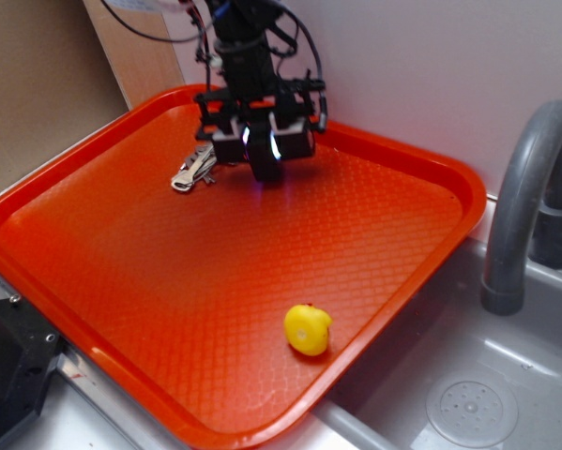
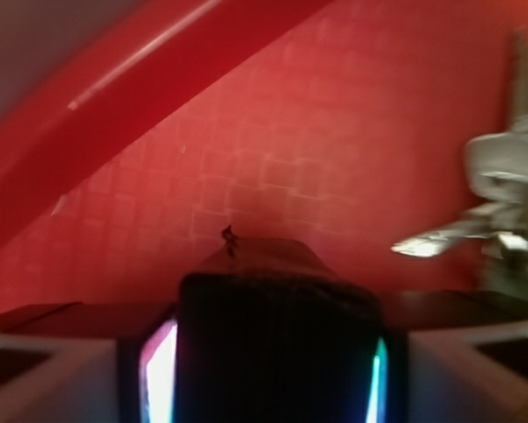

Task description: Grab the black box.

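A yellow toy (image 1: 308, 329) sat nearest the camera, at five o'clock on the orange tray (image 1: 149, 281). Toward twelve o'clock, the pincer (image 1: 265, 148) was closed on the black box (image 1: 266, 155), apparently lifted clear beside the keys (image 1: 195, 169). The grab looked essentially done.

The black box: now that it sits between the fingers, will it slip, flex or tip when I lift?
The black box looks like a rigid block, so it probably won't flex. Its matte face should give the gripper fair friction, though rounded edges could let it twist. It appears small, likely light. In the wrist view it fills the gap between the pads, which suggests a snug hold.
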